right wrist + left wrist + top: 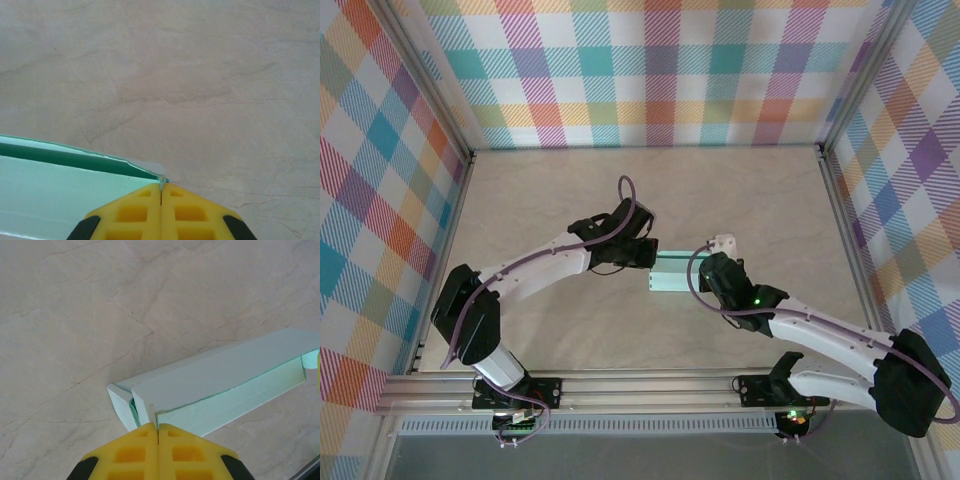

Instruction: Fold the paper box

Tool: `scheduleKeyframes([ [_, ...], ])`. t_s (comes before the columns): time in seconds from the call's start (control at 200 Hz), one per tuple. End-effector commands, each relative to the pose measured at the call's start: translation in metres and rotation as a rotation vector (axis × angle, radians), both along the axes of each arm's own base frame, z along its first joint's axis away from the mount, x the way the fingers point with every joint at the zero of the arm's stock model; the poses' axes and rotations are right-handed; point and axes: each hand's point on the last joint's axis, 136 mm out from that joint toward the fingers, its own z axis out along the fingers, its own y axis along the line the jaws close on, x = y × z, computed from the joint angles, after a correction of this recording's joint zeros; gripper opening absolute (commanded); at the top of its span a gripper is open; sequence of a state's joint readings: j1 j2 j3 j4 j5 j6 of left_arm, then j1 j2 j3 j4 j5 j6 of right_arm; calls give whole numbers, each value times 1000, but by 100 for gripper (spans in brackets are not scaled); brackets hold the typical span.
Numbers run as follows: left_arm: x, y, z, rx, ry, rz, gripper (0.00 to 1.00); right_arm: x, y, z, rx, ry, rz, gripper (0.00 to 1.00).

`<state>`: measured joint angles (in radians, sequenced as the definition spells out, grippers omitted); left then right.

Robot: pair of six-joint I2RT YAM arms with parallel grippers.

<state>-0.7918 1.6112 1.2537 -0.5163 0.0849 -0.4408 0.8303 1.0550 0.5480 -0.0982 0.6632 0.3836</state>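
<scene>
Top external view showed the paper box (675, 272) on the middle of the worktop (750, 200), left gripper (158, 426) and right gripper (161, 185) each pressed together on one box end

The left arm (535, 262) and right arm (820, 335) bend inward toward each other, jaws on both pressed together.

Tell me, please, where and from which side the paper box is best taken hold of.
Pinch the paper box by a thin card wall at a short end, coming in along its length. It lies long, shallow and half folded, so thin edges suit a pinch. The left gripper and right gripper seem to pinch those ends.
</scene>
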Motion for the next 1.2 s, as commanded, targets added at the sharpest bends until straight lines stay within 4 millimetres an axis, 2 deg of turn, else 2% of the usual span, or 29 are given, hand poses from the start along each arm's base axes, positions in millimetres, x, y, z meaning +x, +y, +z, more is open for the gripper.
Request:
scheduleKeyframes([
  [0.0, -9, -27, 22, -103, -75, -97, 0, -4, 22, 11, 120, -29, 66, 3],
  [0.44, -22, -18, 4, -33, -88, -113, 0, -12, 14, -1, 160, -27, 54, 3],
  [0.655, -21, -16, 0, -38, -65, -65, 0, -12, 15, 6, 167, -37, 61, 3],
  [0.87, -22, -18, -2, -50, -57, -63, 0, -13, 15, 5, 167, -33, 65, 3],
  [1.195, -28, -10, -25, -35, -44, -50, 0, -16, 13, -9, 168, -24, 68, 3],
])
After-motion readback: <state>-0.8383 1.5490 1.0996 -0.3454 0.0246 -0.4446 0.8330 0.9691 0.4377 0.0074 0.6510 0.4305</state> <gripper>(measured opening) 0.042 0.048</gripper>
